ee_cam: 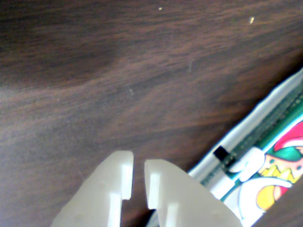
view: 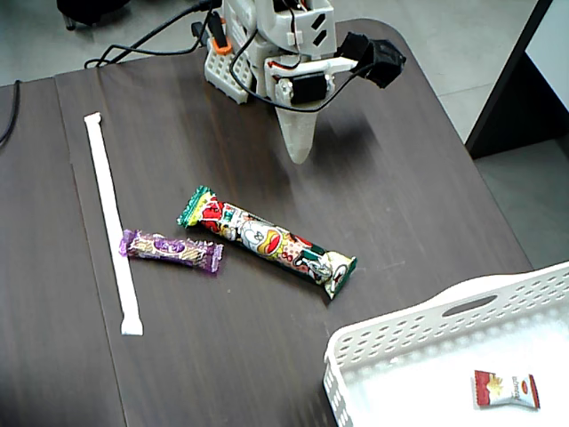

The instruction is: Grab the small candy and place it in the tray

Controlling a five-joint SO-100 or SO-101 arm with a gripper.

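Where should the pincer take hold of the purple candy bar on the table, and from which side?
Grip the purple bar across its narrow width at mid-length, coming straight down from above. It lies flat on the table, long axis roughly left-right in the fixed view, with bare table along both long sides; the white strip touches or nearly touches only its left end, so the middle is probably safest.

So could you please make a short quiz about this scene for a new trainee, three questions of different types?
1. True or false: the small candy already lies inside the tray.
2. Which item lies nearest the end effector in the fixed view? A) the purple candy bar B) the long cartoon-printed stick C) the white paper-wrapped straw
3. Fill in: in the wrist view, the end effector holds ____ between its fingers.

Key: 1 true; 2 B; 3 nothing, the fingers are nearly closed with only a narrow gap.
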